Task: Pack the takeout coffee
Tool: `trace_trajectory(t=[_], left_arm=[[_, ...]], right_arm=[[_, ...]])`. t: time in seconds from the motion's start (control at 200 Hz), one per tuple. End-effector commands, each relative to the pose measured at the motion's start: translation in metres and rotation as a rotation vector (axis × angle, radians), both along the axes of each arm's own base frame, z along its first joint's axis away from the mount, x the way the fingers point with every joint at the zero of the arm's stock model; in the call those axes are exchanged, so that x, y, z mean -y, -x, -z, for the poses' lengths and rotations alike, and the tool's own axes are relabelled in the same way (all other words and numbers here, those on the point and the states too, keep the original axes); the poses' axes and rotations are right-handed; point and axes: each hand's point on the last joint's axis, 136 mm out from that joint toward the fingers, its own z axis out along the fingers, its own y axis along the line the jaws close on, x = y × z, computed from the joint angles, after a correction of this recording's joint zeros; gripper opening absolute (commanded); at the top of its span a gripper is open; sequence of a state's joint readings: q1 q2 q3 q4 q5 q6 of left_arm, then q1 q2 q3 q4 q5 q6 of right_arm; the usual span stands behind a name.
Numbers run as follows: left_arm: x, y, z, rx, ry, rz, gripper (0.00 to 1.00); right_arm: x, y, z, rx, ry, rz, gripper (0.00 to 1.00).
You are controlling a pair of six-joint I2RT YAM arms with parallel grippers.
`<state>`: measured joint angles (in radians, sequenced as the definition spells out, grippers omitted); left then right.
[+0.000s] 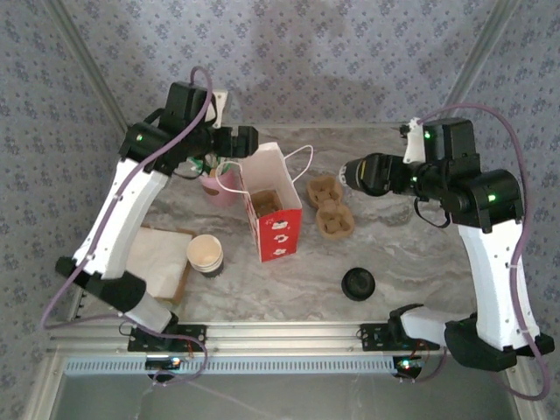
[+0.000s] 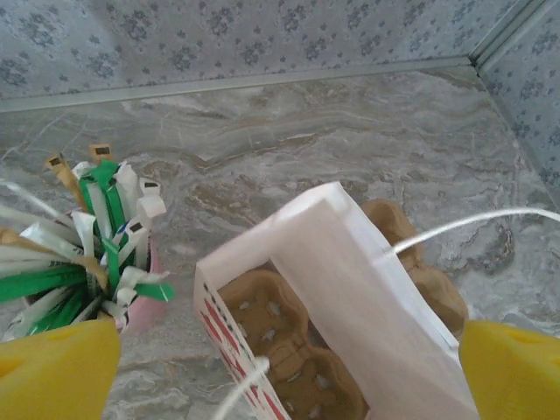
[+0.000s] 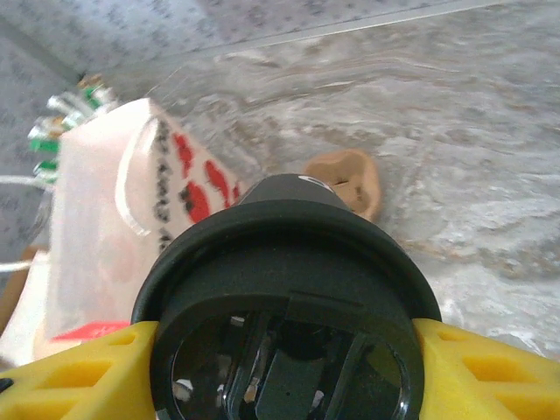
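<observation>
Bench (image 1: pixel 420 262): grey marble pattern, two arms mounted at the near edge.

One red-and-white paper bag (image 1: pixel 273 219) is stood upright near the centre, its mouth open. Two white cord handles are seen on it.

Cardboard cup carriers, two counted: one carrier in the bag (image 2: pixel 280 337) is lodged inside; one carrier on the bench (image 1: pixel 328 206) is laid just right of the bag.

One uncovered paper coffee cup (image 1: pixel 206 255) is stood near left of the bag, beside one stack of napkins (image 1: pixel 162 258). One loose black lid (image 1: pixel 358 284) is laid flat, near right, well apart from the cup.

One pink tub (image 1: pixel 216 185) of green and white sachets is placed just left of the bag's far end.

Left gripper (image 1: pixel 241 140): held above the tub and the bag's far end, jaws spread wide, nothing between the yellow fingers (image 2: pixel 52 367).

Right gripper (image 1: pixel 372 175): pinched on one black cup-like piece (image 3: pixel 280 262), carried on its side above the bench, right of the loose carrier. Cup or lid cannot be told.
</observation>
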<state>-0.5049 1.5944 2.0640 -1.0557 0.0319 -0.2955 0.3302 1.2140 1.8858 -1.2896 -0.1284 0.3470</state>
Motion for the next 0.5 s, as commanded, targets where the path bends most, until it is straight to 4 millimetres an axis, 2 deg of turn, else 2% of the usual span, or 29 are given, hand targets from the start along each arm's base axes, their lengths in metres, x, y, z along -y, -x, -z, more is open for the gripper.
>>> trace_trajectory(t=[0.0,0.04,0.14,0.205,0.32,0.5], left_arm=[[0.003,-0.016,0.002,-0.039,0.016,0.05,0.94],[0.001,-0.025,0.005,-0.06,0.024,0.037,0.89],[-0.01,-0.051,0.009,-0.081,0.027,-0.006,0.67],[-0.013,-0.066,0.015,-0.092,0.022,-0.019,0.59],[-0.01,-0.087,0.028,-0.1,-0.021,-0.007,0.48],[0.0,-0.113,0.068,-0.158,-0.073,0.019,0.38]], right_arm=[[-0.015,0.013,-0.01,0.024,0.026,-0.091,0.62],[-0.022,0.016,-0.014,0.037,0.027,-0.12,0.62],[-0.038,0.022,-0.022,0.065,0.026,-0.186,0.62],[-0.048,0.026,-0.025,0.078,0.028,-0.224,0.62],[-0.065,0.032,-0.033,0.105,0.024,-0.284,0.62],[-0.091,0.044,-0.048,0.146,-0.014,-0.385,0.62]])
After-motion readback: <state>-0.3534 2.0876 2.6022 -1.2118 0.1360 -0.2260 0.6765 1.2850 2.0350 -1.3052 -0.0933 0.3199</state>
